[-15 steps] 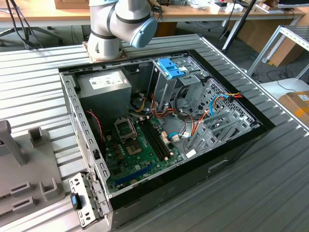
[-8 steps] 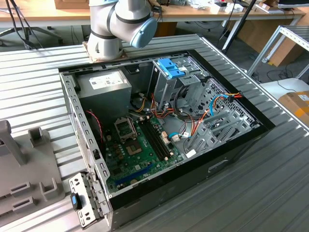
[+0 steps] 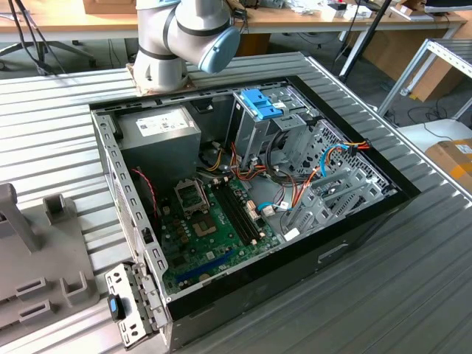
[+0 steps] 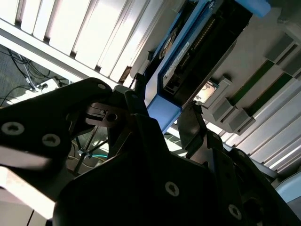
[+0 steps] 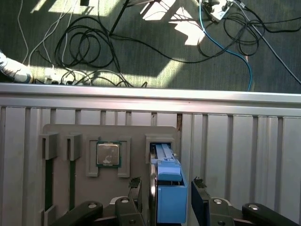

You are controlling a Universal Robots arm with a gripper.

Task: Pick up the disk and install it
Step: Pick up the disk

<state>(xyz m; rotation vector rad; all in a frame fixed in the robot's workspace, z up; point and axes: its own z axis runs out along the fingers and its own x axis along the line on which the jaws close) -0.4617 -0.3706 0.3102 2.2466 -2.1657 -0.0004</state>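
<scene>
Two dark fingers (image 5: 198,197) of the hand (image 5: 167,187) stood spread in the first wrist view, one to each side of the disk (image 5: 170,202) and pinching nothing; a gap showed between the disk and at least one finger. The disk stood on edge in a narrow slot of the grey fixture block (image 5: 108,131), its blue carrier end rising out of the slot toward the hand. Judged from its build, the disk would be rigid and fairly dense for its bulk, sensitive to knocks, with smooth plastic rails that could slip or flex slightly. The likeliest hold was across its two broad sides at the exposed end. The slot walls hugged the disk closely, so a tilted pull might bind it. A processor chip (image 5: 108,154) lay in a square pocket of the fixture block just beside the slot, and upright tabs (image 5: 49,146) stood further along the same block. Beyond the block the slatted bench (image 5: 244,155) ended, and loose cables (image 5: 89,47) lay on the floor. In the exterior view the uncovered computer case (image 3: 346,243) rested on the bench at the exterior view's right of the fixture block, its drive cage (image 3: 254,133) carrying a blue latch (image 3: 259,103).
</scene>
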